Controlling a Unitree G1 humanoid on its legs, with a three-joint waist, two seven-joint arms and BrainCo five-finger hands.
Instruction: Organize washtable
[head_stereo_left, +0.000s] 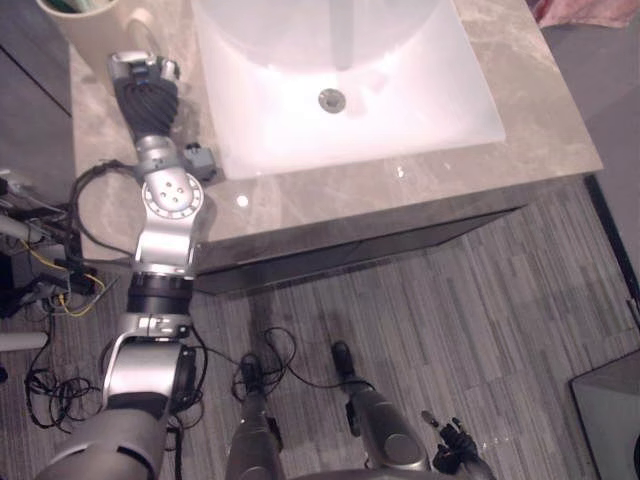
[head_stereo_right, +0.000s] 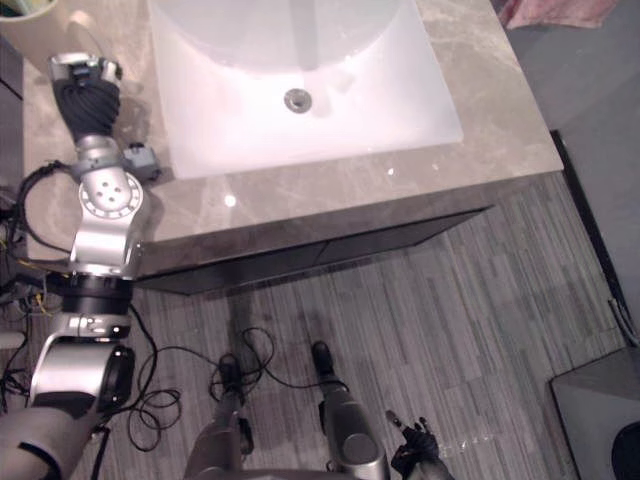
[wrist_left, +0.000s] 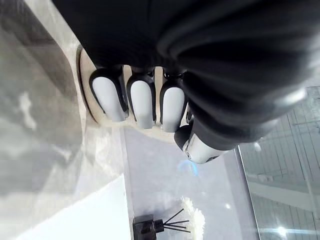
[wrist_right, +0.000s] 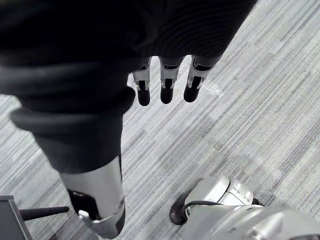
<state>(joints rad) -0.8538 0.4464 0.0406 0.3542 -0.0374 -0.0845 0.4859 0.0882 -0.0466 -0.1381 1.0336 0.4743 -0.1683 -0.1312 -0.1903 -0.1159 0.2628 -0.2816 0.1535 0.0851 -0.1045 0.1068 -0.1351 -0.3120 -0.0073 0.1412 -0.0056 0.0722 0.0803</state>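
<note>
Cup: you find the cream cup standing at the far left corner of the marble counter, left of the basin.
Left hand: your left hand reaches across the counter to the cup. Its fingers are curled on the cup's pale side, with the thumb tucked beside them.
Diffuser: a dark reed bottle shows past those fingers.
Basin: the white square basin sits mid-counter, its round drain near the middle.
Right hand: your right hand hangs low over the grey striped floor, well apart from the counter. Its fingers are straight and hold nothing.
</note>
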